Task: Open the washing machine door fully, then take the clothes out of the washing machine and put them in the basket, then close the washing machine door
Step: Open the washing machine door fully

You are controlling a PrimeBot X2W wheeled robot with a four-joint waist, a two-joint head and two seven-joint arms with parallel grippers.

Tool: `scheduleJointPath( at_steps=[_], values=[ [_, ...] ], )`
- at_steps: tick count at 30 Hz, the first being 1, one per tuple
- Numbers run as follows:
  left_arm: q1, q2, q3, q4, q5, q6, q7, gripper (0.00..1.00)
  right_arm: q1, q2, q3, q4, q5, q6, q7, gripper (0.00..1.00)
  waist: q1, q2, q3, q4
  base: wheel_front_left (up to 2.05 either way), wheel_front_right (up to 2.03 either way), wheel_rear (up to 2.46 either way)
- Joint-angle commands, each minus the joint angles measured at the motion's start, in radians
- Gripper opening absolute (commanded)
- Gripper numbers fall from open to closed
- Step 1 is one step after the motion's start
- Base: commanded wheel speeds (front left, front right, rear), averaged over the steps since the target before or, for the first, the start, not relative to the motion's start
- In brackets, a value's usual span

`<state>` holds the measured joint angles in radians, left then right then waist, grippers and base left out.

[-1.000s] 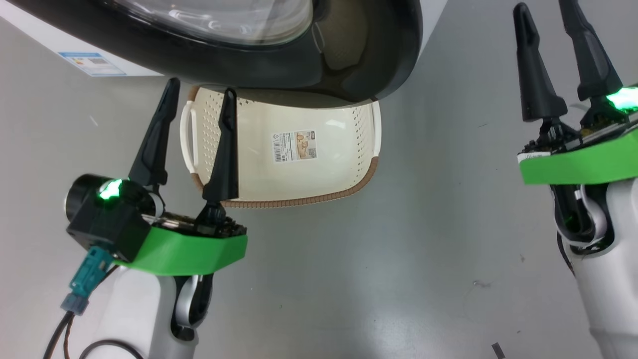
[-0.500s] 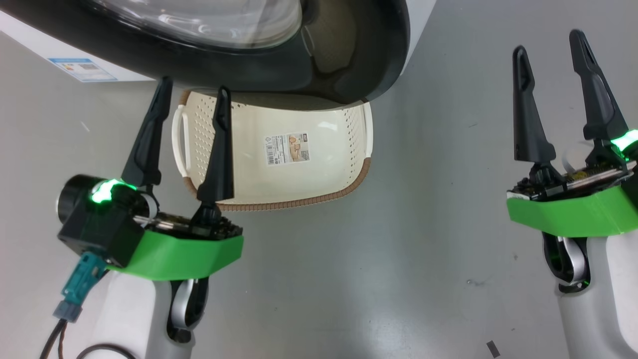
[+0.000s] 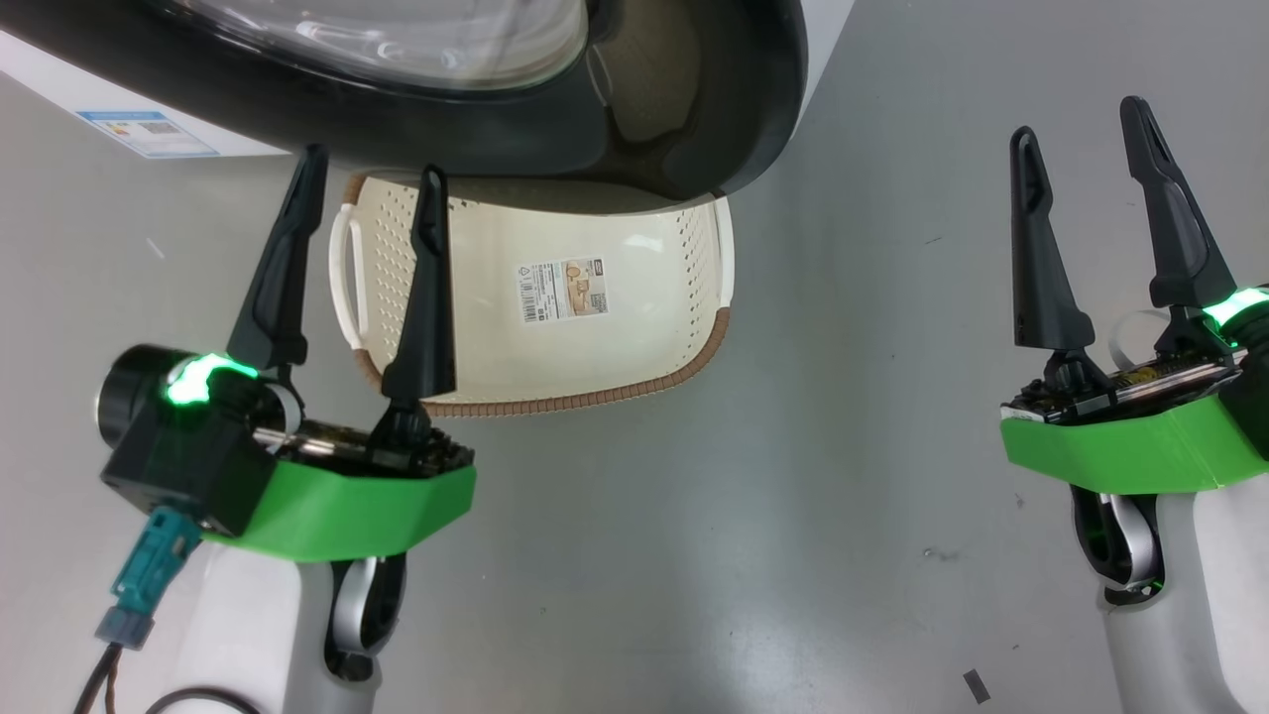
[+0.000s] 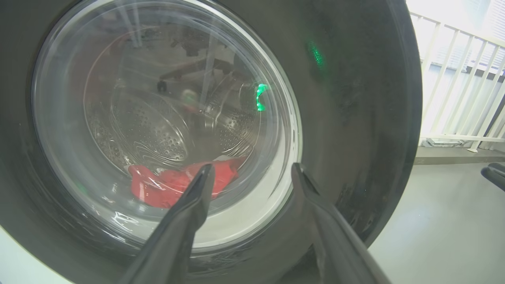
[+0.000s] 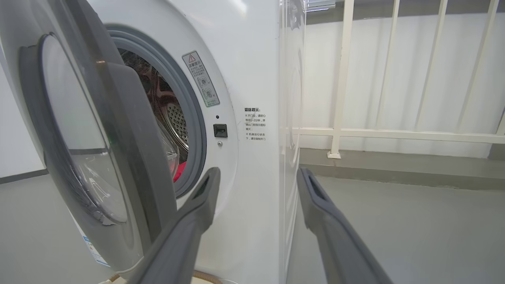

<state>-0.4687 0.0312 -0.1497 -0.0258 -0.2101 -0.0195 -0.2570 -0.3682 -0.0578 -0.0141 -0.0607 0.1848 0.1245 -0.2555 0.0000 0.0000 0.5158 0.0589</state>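
Floor (image 3: 813,476): smooth grey, lightly scuffed. In the head view it lies open from the basket out to 3 o'clock and down to 6 o'clock.
Washing machine (image 5: 252,59): 1 white boxy front-loader with flat glossy panels, a perforated steel drum and a grey rubber ring around the mouth.
Washing machine door (image 3: 496,139): 1 round door with a wide glossy black rim and a bulging clear glass centre. It stands part-way open, swung out from the front. In the head view it sits at 12 o'clock, and its edge overhangs the far side of the basket.
Railing (image 5: 343,79): white upright bars beside the machine, at 2 o'clock in the right wrist view.
Basket (image 3: 644,337): 1 cream perforated plastic tub, rounded-rectangular, with a brown woven-look rim, 2 white side handles and 1 label sticker on its bottom. It stands on the floor below the door.
Left gripper (image 3: 375,161): 2 long dark tapered fingers, spread wide and holding nothing. It hangs at 8 o'clock over the basket's left handle.
Right gripper (image 3: 1079,119): 2 fingers, spread wide and holding nothing. It hangs at 3 o'clock, well apart from the basket.
Clothes (image 4: 165,185): soft crumpled red fabric with a white scrap at its top edge. They lie inside the drum at 6 o'clock, seen through the glass; how many pieces there are I cannot tell.
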Motion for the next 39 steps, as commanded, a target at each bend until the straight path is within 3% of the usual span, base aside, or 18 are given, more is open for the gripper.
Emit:
scheduleJointPath(
  at_steps=[1, 12, 13, 15, 27, 39],
  values=[
    [0.021, 0.019, 0.033, -0.031, 0.007, -0.006, -0.005, 1.0, 0.019, 0.007, 0.027, -0.026, 0.015, 0.006, -0.006, 1.0, 0.0, 0.0, 0.0, 0.0, 0.0, 0.0, 0.0],
    [0.022, 0.019, 0.035, -0.034, 0.006, -0.004, -0.005, 1.0, 0.017, 0.007, 0.032, -0.024, 0.02, 0.006, -0.006, 1.0, 0.0, 0.0, 0.0, 0.007, 0.0, 0.0, 0.0],
    [0.022, 0.019, 0.034, -0.034, 0.005, -0.004, -0.005, 1.0, 0.016, 0.007, 0.032, -0.022, 0.02, 0.006, -0.006, 0.95, 0.0, 0.0, 0.0, 0.009, 0.0, 0.0, 0.0],
    [0.023, 0.019, 0.032, -0.036, 0.004, -0.002, -0.005, 1.0, 0.014, 0.007, 0.037, -0.017, 0.02, 0.006, -0.006, 0.0, 0.0, 0.0, 0.0, 0.013, 0.0, 0.0, 0.0],
    [0.025, 0.019, 0.02, -0.043, -0.011, 0.004, -0.005, 1.0, -0.073, 0.008, 0.069, 0.0, 0.177, 0.006, 0.097, 0.0, 0.0, 0.0, 0.003, 0.046, 0.0, 0.0, 0.0],
    [0.022, 0.019, 0.005, -0.043, -0.02, 0.008, -0.005, 1.0, -0.24, -0.02, 0.091, 0.014, 0.565, 0.006, 0.36, 0.0, 0.0, 0.0, 0.017, 0.072, 0.0, 0.0, 0.0]
  ],
)
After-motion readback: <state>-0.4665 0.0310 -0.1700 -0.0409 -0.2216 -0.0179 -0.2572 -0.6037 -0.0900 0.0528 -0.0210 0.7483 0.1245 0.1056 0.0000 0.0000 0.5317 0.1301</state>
